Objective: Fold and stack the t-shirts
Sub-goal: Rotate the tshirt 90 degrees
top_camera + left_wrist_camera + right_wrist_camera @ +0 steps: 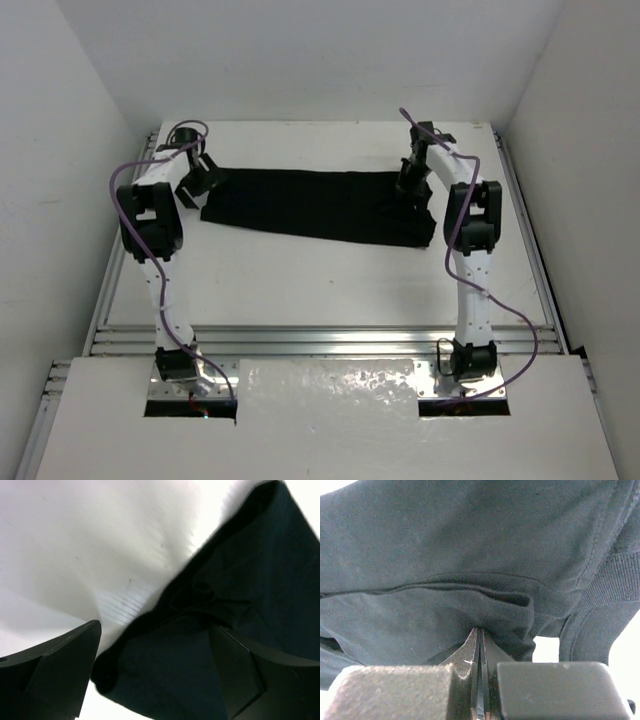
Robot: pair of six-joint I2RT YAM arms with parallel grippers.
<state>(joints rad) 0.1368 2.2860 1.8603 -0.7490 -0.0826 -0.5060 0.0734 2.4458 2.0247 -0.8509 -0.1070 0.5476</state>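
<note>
The black t-shirt [315,205] lies as a long flat strip across the far half of the white table. My left gripper [198,182] hovers at its left end. In the left wrist view the left gripper [155,680] is open, its fingers [55,672] wide apart, with the shirt's corner [240,580] lying under and between them. My right gripper [408,186] is at the shirt's right end. In the right wrist view the right gripper [480,636] is shut, its empty fingertips against the shirt [470,540] by a seam.
White walls [70,150] enclose the table on three sides. Aluminium rails [320,340] run along the near edge in front of the arm bases. Purple cables [125,185] loop beside each arm. Bare table [320,280] lies between the shirt and the rails.
</note>
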